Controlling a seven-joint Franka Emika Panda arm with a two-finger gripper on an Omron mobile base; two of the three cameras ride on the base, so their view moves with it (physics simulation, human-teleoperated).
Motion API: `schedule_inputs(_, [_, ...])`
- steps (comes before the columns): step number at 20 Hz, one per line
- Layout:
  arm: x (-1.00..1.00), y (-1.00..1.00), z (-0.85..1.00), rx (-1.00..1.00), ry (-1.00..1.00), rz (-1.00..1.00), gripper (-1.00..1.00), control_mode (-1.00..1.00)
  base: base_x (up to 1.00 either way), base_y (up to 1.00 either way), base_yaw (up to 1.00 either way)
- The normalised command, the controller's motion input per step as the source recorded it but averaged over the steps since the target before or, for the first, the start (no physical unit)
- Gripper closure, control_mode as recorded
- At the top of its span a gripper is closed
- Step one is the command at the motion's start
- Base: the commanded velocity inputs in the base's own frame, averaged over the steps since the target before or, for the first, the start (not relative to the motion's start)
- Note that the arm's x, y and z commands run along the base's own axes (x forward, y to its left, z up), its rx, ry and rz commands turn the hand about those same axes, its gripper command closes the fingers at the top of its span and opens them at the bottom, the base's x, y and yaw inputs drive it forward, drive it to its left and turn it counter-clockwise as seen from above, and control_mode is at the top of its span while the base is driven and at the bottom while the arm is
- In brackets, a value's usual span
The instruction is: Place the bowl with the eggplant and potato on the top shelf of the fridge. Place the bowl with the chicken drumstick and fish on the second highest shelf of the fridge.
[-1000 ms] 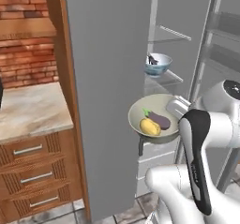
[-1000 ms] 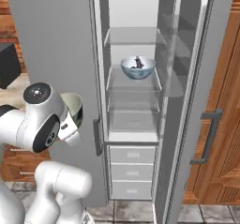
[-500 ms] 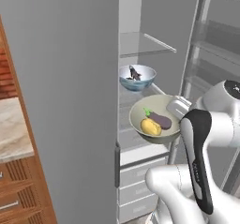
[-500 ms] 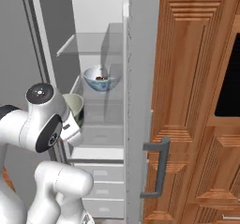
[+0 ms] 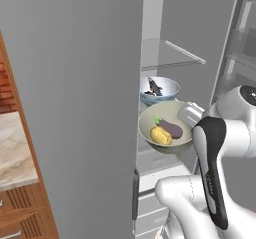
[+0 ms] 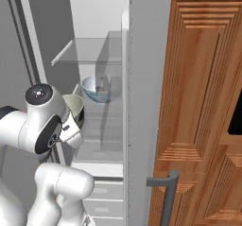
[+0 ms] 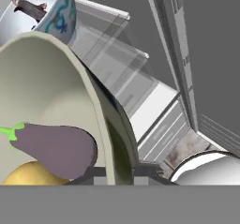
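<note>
- Two bowls in sight: the olive-grey bowl (image 5: 166,128) held up by the pincer (image 7: 119,171), and the pale blue bowl (image 5: 159,90) just beyond it, set on a glass shelf inside the fridge (image 6: 101,121).
- Pincer clamped tight on the olive-grey bowl's rim; in the hand view one finger tip (image 7: 91,172) sits inside the wall, the other outside it.
- The bowl spreads out from the pincer toward the open fridge, roughly level, clear of any shelf, in front of the compartment.
- Inside it, right by the pincer: the eggplant (image 7: 54,149), dark purple, green stem pointing away from the grip; the potato (image 7: 30,174), yellow, touching the eggplant on the side farther from the rim being gripped.
- The pale blue bowl lies past the far rim of the held bowl, a little higher; the fish (image 5: 155,87) lies in it, dark and slim. The drumstick I cannot make out separately.
- The top shelf (image 5: 172,59) sits well above the pincer and above both bowls, bare glass.
- Fridge door (image 6: 144,107) stands open to the pincer's right; wooden cabinets (image 6: 203,102) beyond it.
- Left of the fridge wall, well away from the pincer, a pale stone desk (image 5: 15,153).
</note>
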Motion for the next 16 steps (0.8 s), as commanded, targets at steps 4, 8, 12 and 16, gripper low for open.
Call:
schedule_inputs(4, [0.0,0.0,0.0,0.0,0.0,0.0,1.0,1.0,0.22,0.0,-0.01])
schedule_inputs(8, [-0.09,0.05,0.85,0.0,-0.22,-0.14,1.0,-1.0,0.0,0.0,0.0])
schedule_inputs(12, [-0.06,0.0,1.0,0.05,-0.14,-0.2,1.0,-1.0,0.0,0.0,0.0])
schedule_inputs(16, [-0.04,0.0,1.0,0.15,-0.12,-0.21,1.0,-1.0,0.0,0.0,0.0])
